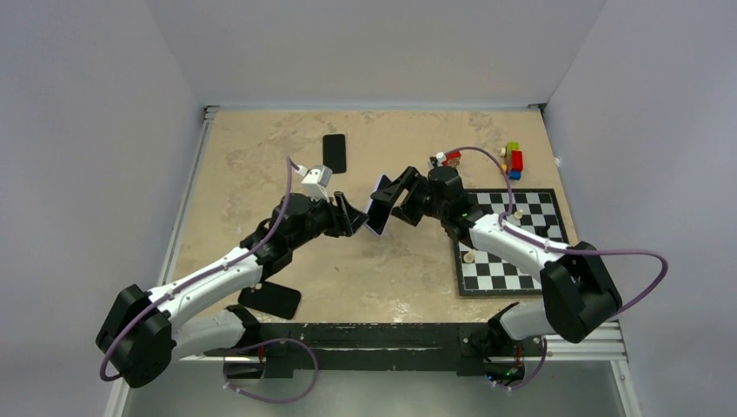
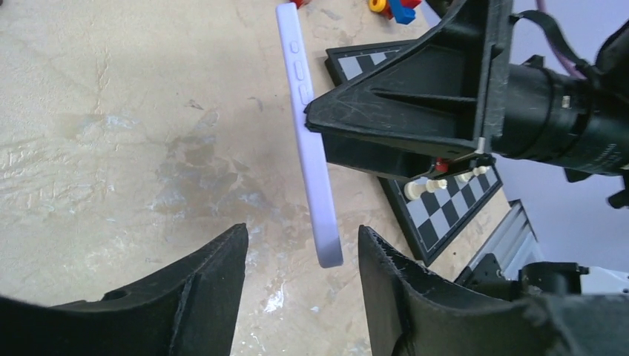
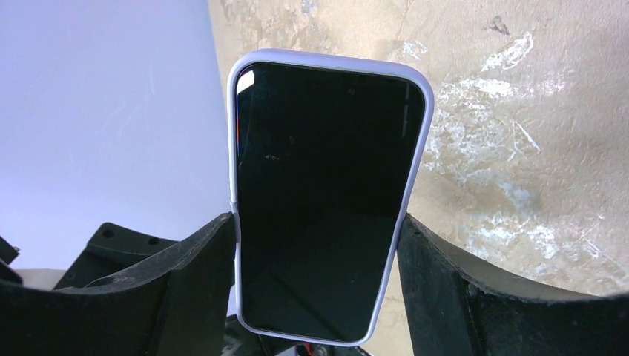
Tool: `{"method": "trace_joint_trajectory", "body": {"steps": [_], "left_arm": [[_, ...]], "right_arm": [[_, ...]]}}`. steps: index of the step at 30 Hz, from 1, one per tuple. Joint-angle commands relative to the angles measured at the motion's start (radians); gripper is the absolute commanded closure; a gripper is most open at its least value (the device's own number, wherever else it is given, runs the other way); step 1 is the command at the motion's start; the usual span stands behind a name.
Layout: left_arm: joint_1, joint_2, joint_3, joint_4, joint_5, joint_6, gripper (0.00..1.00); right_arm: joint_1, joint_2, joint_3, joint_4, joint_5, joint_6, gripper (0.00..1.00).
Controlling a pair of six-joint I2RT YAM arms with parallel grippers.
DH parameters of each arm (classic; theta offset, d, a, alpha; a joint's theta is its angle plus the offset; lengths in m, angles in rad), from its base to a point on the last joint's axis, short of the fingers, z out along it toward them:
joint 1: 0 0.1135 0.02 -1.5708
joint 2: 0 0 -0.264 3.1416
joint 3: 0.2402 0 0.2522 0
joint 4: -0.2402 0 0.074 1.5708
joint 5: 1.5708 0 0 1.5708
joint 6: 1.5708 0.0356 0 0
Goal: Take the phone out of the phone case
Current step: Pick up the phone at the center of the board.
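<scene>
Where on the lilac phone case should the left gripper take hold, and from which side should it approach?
Probably the free end of the phone case, across its front and back faces. The right gripper clamps the two long edges, and the case stands edge-on between the open fingers of the left gripper, so coming straight on from that end fits its thin profile.

Left pincer [image 2: 303, 239] spread, right pincer [image 3: 317, 226] clamped

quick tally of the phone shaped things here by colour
lilac-cased phone, held up off the table: 1
black phone-shaped slabs, lying flat on the table: 2
total: 3
</scene>
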Motion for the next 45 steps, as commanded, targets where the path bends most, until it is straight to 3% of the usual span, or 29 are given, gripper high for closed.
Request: {"method": "trace_joint_trajectory", "body": {"steps": [1, 9, 13, 17, 20, 21, 23, 24, 26, 28, 34, 39, 42, 45], "left_arm": [[-0.013, 0.053, 0.059, 0.055, -0.029, 0.054, 0.43], [-0.035, 0.137, 0.121, 0.073, 0.016, 0.023, 0.51], [-0.036, 0.173, 0.148, 0.046, 0.026, -0.018, 0.69], [-0.036, 0.182, 0.152, 0.047, 0.013, -0.052, 0.98], [-0.032, 0.171, 0.150, 0.055, 0.026, -0.057, 1.00], [-0.027, 0.165, 0.149, 0.060, 0.043, -0.059, 1.00], [-0.005, 0.149, 0.144, 0.079, 0.099, -0.081, 1.00], [0.010, 0.138, 0.140, 0.092, 0.134, -0.098, 1.00], [0.049, 0.119, 0.131, 0.114, 0.217, -0.137, 1.00], [0.092, 0.100, 0.123, 0.139, 0.316, -0.171, 1.00], [0.178, 0.052, 0.104, 0.200, 0.563, -0.227, 1.00], [0.184, 0.054, 0.064, 0.407, 0.695, -0.326, 1.00], [0.184, 0.070, 0.025, 0.551, 0.713, -0.413, 1.00], [0.184, 0.093, -0.012, 0.706, 0.713, -0.500, 1.00]], "right_arm": [[0.009, -0.047, 0.069, 0.049, 0.014, 0.070, 1.00], [0.028, -0.056, 0.080, 0.035, 0.022, 0.067, 1.00], [0.045, -0.068, 0.096, 0.020, 0.032, 0.048, 1.00], [0.046, -0.080, 0.097, 0.006, 0.027, 0.027, 1.00], [0.046, -0.087, 0.102, 0.021, -0.029, -0.041, 0.98], [0.044, -0.087, 0.106, 0.044, -0.062, -0.076, 0.83], [0.023, -0.086, 0.134, 0.046, -0.148, -0.223, 0.43], [0.009, -0.087, 0.152, 0.020, -0.192, -0.301, 0.29], [-0.031, -0.105, 0.169, -0.008, -0.273, -0.447, 0.11], [-0.100, -0.126, 0.178, -0.060, -0.382, -0.569, 0.06], [-0.284, -0.162, 0.211, -0.236, -0.615, -0.817, 0.02], [-0.318, -0.100, 0.226, -0.192, -0.774, -0.763, 0.09], [-0.319, -0.079, 0.165, 0.045, -0.973, -0.641, 0.17], [-0.318, -0.103, 0.087, 0.290, -1.029, -0.484, 0.20]]}}
